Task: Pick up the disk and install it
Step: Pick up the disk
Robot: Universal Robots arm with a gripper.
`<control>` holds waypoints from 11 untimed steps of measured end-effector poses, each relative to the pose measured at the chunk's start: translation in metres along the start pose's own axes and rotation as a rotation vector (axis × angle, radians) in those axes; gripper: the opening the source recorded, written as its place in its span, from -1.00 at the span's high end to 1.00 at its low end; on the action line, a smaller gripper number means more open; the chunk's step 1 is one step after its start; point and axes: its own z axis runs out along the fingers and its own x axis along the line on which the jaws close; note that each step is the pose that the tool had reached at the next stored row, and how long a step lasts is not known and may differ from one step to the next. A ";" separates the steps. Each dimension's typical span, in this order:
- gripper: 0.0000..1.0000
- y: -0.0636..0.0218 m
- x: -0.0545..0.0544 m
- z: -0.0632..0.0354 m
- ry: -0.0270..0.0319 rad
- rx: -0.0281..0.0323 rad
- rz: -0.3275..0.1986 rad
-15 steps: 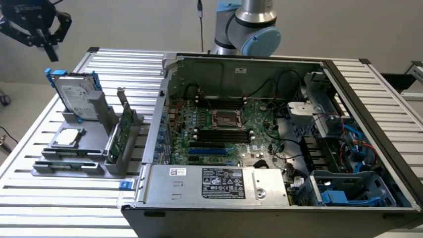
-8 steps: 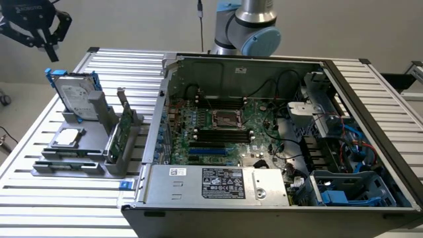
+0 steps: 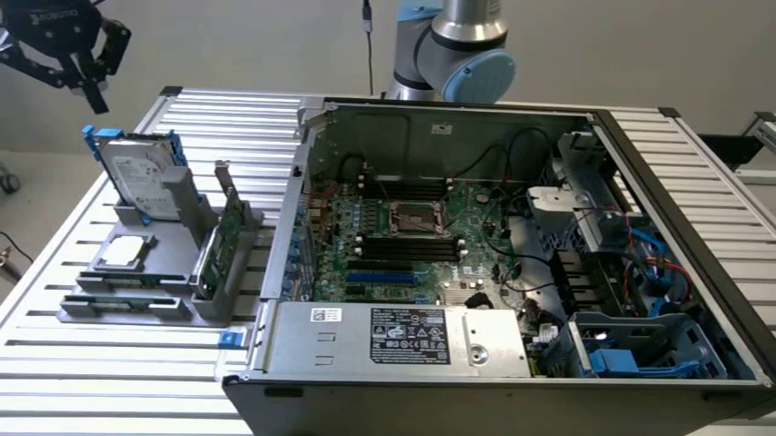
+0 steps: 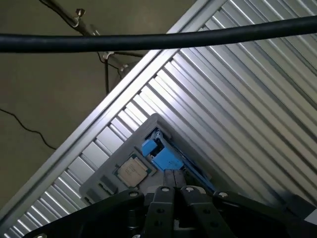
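Note:
The disk (image 3: 136, 173), a silver-grey drive with a white label in a blue carrier, stands on edge at the back of a grey holder (image 3: 134, 304) on the slatted table. My gripper (image 3: 94, 98) hangs in the air above and slightly to the exterior view's left of the disk, clear of it, its fingers shut with nothing between them. In the wrist view the gripper (image 4: 174, 191) points down over the blue carrier of the disk (image 4: 166, 158), still some way off.
The holder also carries a small square silver chip (image 3: 126, 252) and an upright green circuit card (image 3: 216, 245). An open computer case (image 3: 485, 245) lies to the exterior view's right, with blue drive bays (image 3: 631, 354) in its near corner. A black cable (image 4: 148, 39) crosses the wrist view.

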 end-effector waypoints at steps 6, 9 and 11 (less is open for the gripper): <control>0.79 0.0000 0.000 0.0001 0.0021 0.0033 -0.110; 0.79 0.0000 0.000 0.0002 0.0031 0.0049 -0.164; 0.79 0.0000 0.000 0.0003 0.0038 0.0060 -0.200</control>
